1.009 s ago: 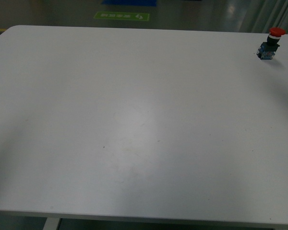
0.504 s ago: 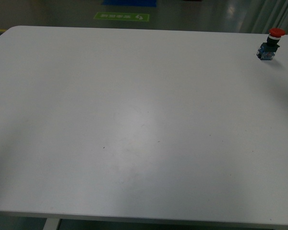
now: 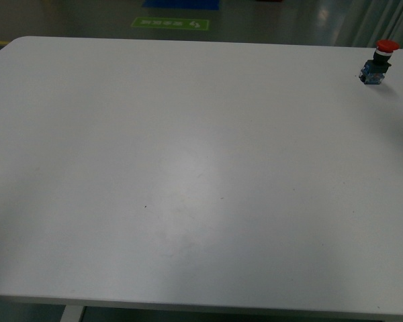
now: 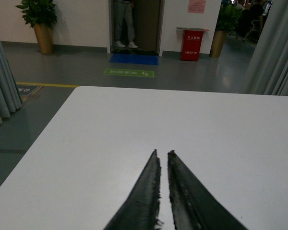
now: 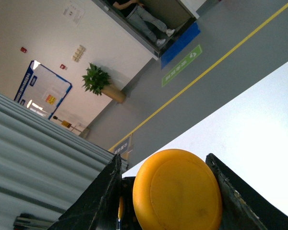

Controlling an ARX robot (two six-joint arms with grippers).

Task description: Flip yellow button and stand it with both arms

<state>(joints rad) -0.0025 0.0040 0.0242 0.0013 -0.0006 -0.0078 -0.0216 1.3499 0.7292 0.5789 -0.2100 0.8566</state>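
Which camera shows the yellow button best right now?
Right wrist view: the yellow button sits close-up, cap toward the lens, between the fingers of the right gripper. The front view shows only the red button on the table; the left wrist view, just the left gripper over table.

My white table [image 3: 188,121] fills the frame; along the top I see grey floor [image 3: 87,20], a green floor marking [image 3: 170,22], and, upper right, a curtain [image 3: 399,19].

Industrial lab hall: grey floor [image 4: 182,72], yellow line [image 4: 43,85], curtains [image 4: 278,52], potted plant [image 4: 41,24].
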